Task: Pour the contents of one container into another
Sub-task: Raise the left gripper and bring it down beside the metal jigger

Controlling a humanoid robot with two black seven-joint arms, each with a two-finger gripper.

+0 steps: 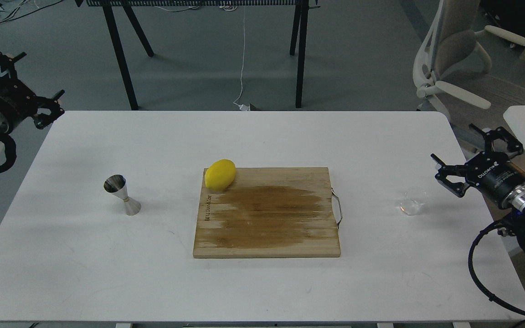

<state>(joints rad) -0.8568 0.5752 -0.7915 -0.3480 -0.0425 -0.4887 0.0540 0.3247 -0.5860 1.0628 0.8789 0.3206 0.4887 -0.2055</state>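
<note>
Glass cup (412,202) sitting far right on table (262,136), jigger (121,194) upright way over left. Both grippers (474,157) (25,91) off to sides, fingers spread wide, holding nothing.

We cannot tell whether the glass cup (412,201) at the right of the frame holds anything; it is so clear that only its rim and base show. The frame's edges cut both our arms off behind the wrists, left and right. At the top edge a dark table (198,3) shows only its legs and a strip of its top, and the office chair (465,68) in the upper right is cropped. The print on the cutting board (267,214) is too small to read.
</note>
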